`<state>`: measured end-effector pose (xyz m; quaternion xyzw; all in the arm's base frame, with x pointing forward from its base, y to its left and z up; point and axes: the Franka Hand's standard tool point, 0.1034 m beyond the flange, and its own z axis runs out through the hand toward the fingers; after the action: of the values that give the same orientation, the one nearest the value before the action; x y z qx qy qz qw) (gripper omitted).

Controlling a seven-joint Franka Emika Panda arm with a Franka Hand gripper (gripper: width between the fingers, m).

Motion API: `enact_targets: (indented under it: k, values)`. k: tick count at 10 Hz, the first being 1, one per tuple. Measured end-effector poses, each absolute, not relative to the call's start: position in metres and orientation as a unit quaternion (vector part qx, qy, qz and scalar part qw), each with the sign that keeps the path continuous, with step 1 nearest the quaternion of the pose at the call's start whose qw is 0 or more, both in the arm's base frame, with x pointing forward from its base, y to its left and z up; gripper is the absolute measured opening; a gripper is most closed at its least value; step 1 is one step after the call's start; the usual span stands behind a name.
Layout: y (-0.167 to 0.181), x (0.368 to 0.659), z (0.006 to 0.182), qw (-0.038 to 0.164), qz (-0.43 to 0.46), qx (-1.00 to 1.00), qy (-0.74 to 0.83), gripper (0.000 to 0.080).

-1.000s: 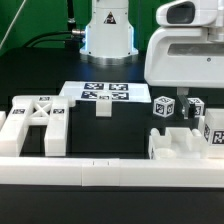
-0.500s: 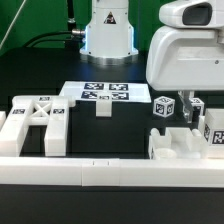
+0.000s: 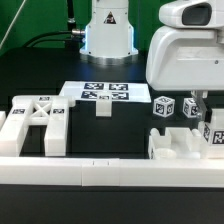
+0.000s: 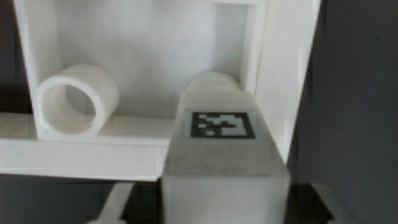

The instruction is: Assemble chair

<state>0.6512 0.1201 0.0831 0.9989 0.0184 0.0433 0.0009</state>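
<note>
Shows gripper (image 3: 199,106) directly over tagged chair leg (image 4: 221,150) at exterior view's right; clenched on it. X-braced panel (image 3: 36,116) well apart, at exterior view's left.

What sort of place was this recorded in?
Probably a robotics lab bench: a white robot arm base behind a black tabletop, a flat white marker board of printed tags, and a chunky white plastic X-braced panel.

The exterior camera is facing the arm base (image 3: 108,30) low over the front edge of the table (image 3: 40,75), the wrist camera crowding the shared chair parts (image 4: 222,125).
</note>
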Motion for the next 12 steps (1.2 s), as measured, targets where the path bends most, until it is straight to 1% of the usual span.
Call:
enact_targets:
  k: [1, 2, 3, 5, 8, 12]
  values:
    - [0.1203, 0.6512, 0.0831, -0.004, 0.044, 0.999, -0.012, 0.0285]
    - [0.1182, 0.6514, 0.0827, -0.013, 0.045, 0.993, -0.104, 0.0285]
    - [0.1178, 0.6512, 0.0826, -0.017, 0.047, 0.989, -0.139, 0.0285]
    - [0.1153, 0.6508, 0.0824, -0.031, 0.05, 0.968, -0.242, 0.0285]
    - [0.1145, 0.6498, 0.082, -0.038, 0.045, 0.911, -0.408, 0.0285]
    - [0.1186, 0.6479, 0.0815, -0.041, 0.029, 0.83, -0.556, 0.0285]
